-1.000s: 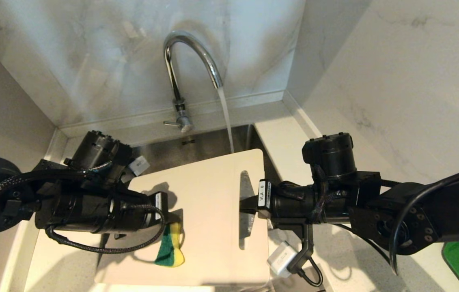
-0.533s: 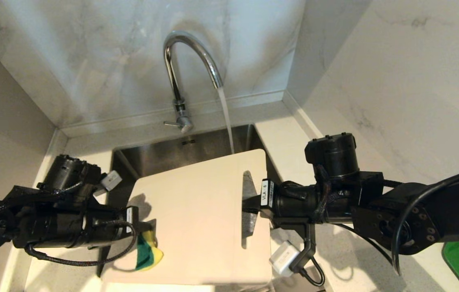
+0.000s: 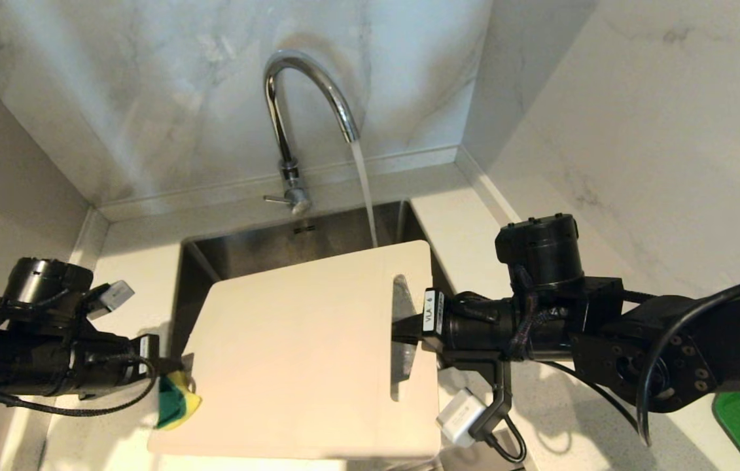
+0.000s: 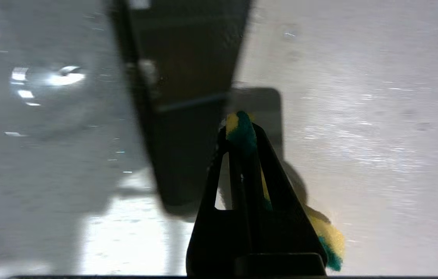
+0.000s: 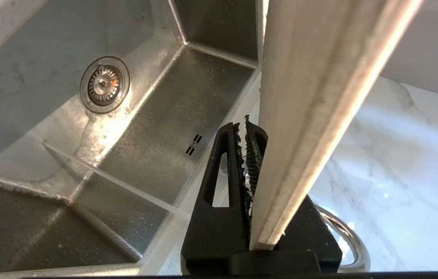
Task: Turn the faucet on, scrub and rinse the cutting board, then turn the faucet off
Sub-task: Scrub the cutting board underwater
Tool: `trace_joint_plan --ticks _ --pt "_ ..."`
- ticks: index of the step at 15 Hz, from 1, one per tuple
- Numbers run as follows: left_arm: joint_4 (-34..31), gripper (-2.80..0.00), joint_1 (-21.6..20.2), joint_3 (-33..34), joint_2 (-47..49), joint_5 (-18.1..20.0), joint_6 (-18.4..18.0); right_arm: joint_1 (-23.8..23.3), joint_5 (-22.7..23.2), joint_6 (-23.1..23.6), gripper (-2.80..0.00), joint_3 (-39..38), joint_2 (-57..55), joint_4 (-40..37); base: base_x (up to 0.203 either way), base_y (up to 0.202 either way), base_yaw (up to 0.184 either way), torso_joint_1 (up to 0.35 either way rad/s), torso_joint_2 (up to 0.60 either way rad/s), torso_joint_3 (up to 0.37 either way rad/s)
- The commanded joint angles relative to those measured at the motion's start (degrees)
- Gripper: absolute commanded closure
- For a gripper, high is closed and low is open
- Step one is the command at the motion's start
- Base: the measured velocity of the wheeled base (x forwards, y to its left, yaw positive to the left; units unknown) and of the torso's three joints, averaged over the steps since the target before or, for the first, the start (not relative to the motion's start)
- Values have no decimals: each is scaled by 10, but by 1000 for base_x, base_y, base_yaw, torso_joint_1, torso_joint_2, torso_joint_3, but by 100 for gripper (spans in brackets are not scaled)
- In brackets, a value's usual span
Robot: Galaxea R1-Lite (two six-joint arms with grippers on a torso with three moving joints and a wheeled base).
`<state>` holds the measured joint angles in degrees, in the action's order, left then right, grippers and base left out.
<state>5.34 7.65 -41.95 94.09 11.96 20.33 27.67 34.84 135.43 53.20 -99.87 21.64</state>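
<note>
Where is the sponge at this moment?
In the head view the sponge is low on the robot's left, pinched in the left gripper at the left edge of the cutting board.

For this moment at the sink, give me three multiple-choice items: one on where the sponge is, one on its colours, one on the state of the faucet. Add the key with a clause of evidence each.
1. Where is the sponge?
A. In the left gripper, at the cutting board's left edge
B. Lying in the sink
C. In the right gripper

2. Which colours does the sponge show?
A. Pink and white
B. Green and yellow
C. Blue only

3. What is the faucet doing?
A. Dripping
B. Off
C. Running

Key: 1 A, the left wrist view shows the closed fingers pinching it; 2 B, both colours show in the head view; 3 C, a stream falls from the spout behind the board.
</note>
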Motion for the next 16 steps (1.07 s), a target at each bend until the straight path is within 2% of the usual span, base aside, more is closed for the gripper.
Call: trace_joint_plan --ticks 1,3,5,8,11,14,16 --pt "6 0 -42 13 -7 7 -23 -1 1 8 0 -4 3 1 0 0 0 0 0 0" --pt "11 0 -63 12 -12 26 -26 -1 2 8 0 -6 5 1 0 0 0 0 0 0" --pt "11 0 -59 5 -29 36 -26 -1 1 8 0 -6 6 1 0 0 0 0 0 0" --pt "4 0 -31 -33 -56 39 -4 -2 1 6 0 -6 6 1 0 0 0 0 0 0" --pt "-52 0 10 -100 -87 38 38 -1 1 4 0 -3 5 1 0 0 0 0 0 0" --pt "-154 0 119 -205 -120 38 106 -1 1 3 0 -2 9 1 0 0 0 0 0 0" --pt "-215 0 214 -263 -127 33 149 -1 1 -9 0 1 17 1 0 0 0 0 0 0"
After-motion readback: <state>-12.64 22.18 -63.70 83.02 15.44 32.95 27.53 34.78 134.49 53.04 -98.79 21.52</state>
